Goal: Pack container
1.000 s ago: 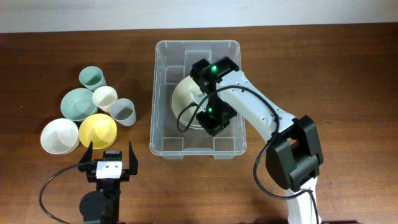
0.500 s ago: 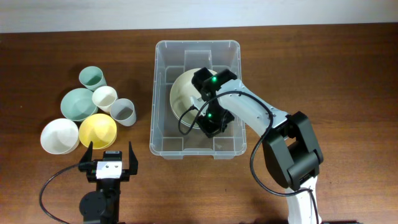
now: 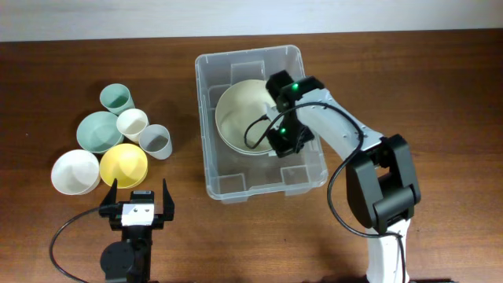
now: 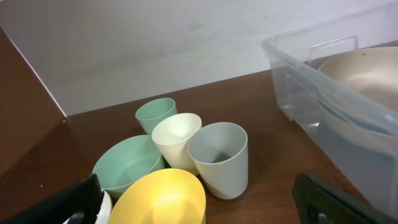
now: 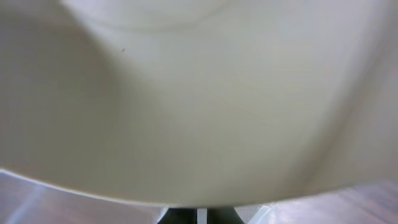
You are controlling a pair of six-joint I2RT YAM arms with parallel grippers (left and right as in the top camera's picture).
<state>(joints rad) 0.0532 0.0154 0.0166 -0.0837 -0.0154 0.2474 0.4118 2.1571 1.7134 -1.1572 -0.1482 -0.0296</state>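
- The large clear plastic container [image 3: 236,185] sits at upper centre of the overhead frame, slightly askew on the dark brown wooden table [image 3: 448,94]. Its open top faces up, ready to take crockery.
- A wide cream bowl [image 3: 238,119] lies mouth-up in the container's upper half, probably put at one end so room is left for more pieces.
- The right gripper [image 3: 284,140] is down inside the container at the bowl's right rim. The wrist view shows mostly cream surface, and the claw is shut, not parted.
- The right arm rises from the lower right of the frame, elbow bent, with its forearm angled up-left over the container's right wall.
- The left gripper [image 3: 140,189] rests at lower left, claw spread wide and empty. It points at the unpacked cluster: a yellow bowl [image 3: 124,165], white bowl [image 3: 75,171], mint bowl [image 3: 99,131], grey cup [image 3: 156,141], cream cup [image 3: 132,123] and mint cup [image 3: 116,98].
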